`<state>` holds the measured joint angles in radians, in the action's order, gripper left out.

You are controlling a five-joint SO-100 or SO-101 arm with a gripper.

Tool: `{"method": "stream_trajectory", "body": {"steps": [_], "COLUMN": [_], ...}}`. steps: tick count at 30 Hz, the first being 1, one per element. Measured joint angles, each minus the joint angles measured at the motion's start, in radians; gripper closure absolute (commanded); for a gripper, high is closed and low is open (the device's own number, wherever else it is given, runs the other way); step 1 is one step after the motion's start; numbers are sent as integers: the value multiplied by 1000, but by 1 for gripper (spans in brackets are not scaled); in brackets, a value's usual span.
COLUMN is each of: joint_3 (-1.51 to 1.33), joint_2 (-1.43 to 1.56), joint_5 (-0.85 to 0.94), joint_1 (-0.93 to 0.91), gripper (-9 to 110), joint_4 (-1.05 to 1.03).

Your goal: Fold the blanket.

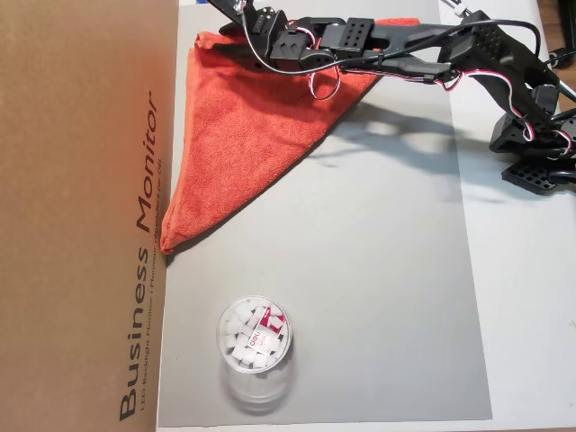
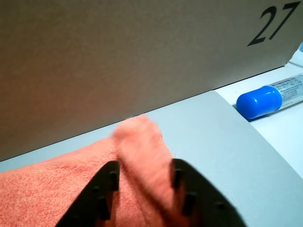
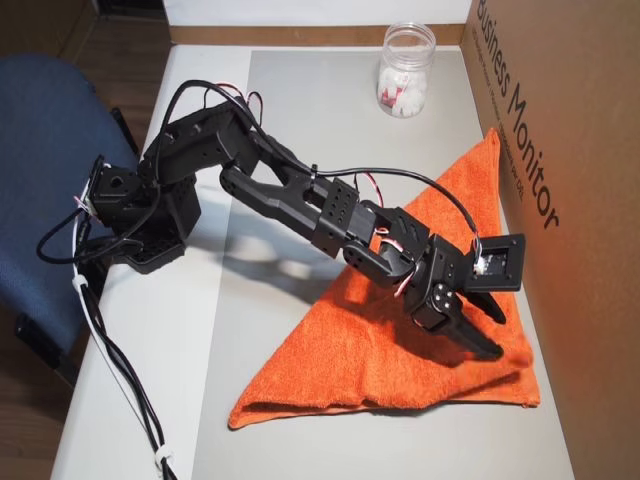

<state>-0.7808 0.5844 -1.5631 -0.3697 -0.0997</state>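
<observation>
In the wrist view the black two-finger gripper has its jaws clenched on a raised pinch of the orange-red terry-cloth blanket. The blanket lies folded into a triangle on the grey mat, against the brown cardboard monitor box. Seemingly mid-fold; next, carry that corner across and release.

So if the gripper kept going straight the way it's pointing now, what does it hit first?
Probably the cardboard box. In the wrist view the gripper, with a pinch of the blanket between its fingers, faces the box wall across a short strip of grey mat; depth is unclear.
</observation>
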Motion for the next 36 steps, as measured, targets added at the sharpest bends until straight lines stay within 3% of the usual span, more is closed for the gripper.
{"method": "stream_trajectory", "body": {"steps": [10,16,22,36], "joint_3": [0,-9,-167,-646], "joint_2": [0,8,137,597], "joint_5": [0,143,163,-183], "joint_1": [-2,-11,-25,-29], "gripper": [87,87,87,87], "joint_4": [0,-2,0,0]}}
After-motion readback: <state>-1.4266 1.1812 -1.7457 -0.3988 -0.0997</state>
